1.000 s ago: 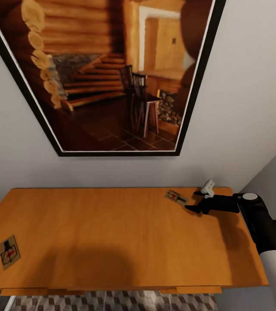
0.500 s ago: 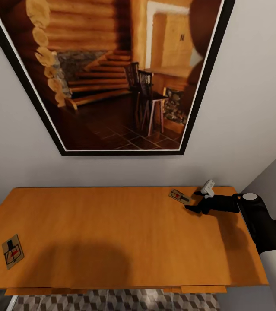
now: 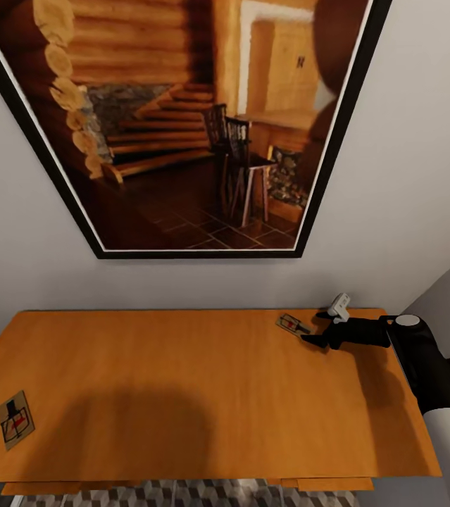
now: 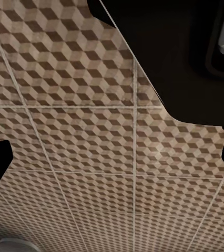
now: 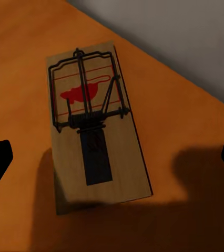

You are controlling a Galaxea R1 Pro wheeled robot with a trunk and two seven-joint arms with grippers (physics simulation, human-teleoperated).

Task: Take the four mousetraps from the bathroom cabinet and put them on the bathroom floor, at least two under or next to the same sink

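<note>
Right gripper spread wide and empty, just beside a mousetrap near the back right of the cabinet top — second mousetrap at the front left, left gripper open over the bathroom floor, holding nothing.

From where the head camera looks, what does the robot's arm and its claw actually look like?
The right arm is a chunky matte-black tube with a pale grey round cap at one joint and a white sleeve-like segment nearest the body. Its right gripper is black, with two slim pointed fingers and a small white boxy block mounted on top.
</note>
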